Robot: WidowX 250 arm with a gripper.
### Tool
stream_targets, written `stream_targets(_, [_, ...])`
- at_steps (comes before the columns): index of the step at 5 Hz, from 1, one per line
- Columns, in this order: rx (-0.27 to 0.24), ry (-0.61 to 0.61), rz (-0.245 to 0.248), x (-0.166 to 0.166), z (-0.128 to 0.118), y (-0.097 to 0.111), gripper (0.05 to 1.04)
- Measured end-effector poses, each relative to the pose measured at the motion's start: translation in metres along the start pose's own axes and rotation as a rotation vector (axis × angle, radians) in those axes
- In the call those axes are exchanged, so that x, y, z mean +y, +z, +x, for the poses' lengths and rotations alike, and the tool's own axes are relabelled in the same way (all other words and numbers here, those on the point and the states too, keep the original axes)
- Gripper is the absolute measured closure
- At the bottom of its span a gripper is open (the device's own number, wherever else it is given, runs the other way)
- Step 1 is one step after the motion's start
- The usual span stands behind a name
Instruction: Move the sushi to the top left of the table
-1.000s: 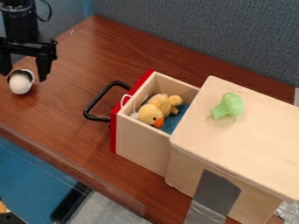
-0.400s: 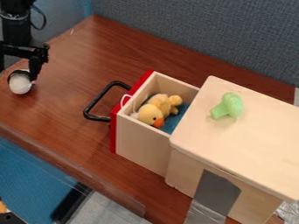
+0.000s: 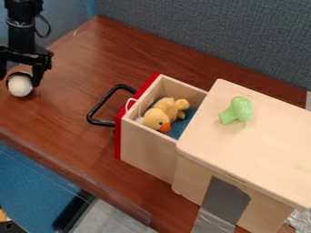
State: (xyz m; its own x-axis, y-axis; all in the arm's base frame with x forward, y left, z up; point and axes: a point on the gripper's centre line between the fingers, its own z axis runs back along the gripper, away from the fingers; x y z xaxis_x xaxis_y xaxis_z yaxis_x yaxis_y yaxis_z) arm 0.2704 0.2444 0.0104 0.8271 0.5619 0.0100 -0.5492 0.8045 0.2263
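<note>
At the left edge of the table, the black gripper (image 3: pixel 20 78) hangs low over the sushi. Its two fingers stand close against either side of the sushi (image 3: pixel 21 86), a rounded white piece with a dark band around its upper part. The gripper looks shut on it. The sushi is at table level; whether it touches the wood cannot be told.
A wooden box (image 3: pixel 255 150) fills the right side, its red-fronted drawer (image 3: pixel 148 152) pulled out toward the left with a black handle (image 3: pixel 100 104). Inside lies a yellow plush duck (image 3: pixel 159 116); a green toy (image 3: pixel 237 110) sits on the lid. A grey partition (image 3: pixel 213 36) runs behind the table.
Since the earliest frame the gripper has moved a little left, and its fingers stand slightly nearer each other. The sushi has shifted very slightly left and up in the view.
</note>
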Motion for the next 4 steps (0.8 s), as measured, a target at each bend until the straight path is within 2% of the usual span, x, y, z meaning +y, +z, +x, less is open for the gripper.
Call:
stream_targets(1, [0.023,-0.008,0.012,-0.007,0.004,-0.008,0.133])
stream_targets(2, [0.018,-0.035,0.019,-0.019,0.005,-0.005,0.391])
stream_targets(3, [-0.03,-0.036,0.03,-0.021,0.01,0.015,0.497])
stream_targets(4, [-0.113,-0.05,0.009,-0.039,0.017,0.052,0.497])
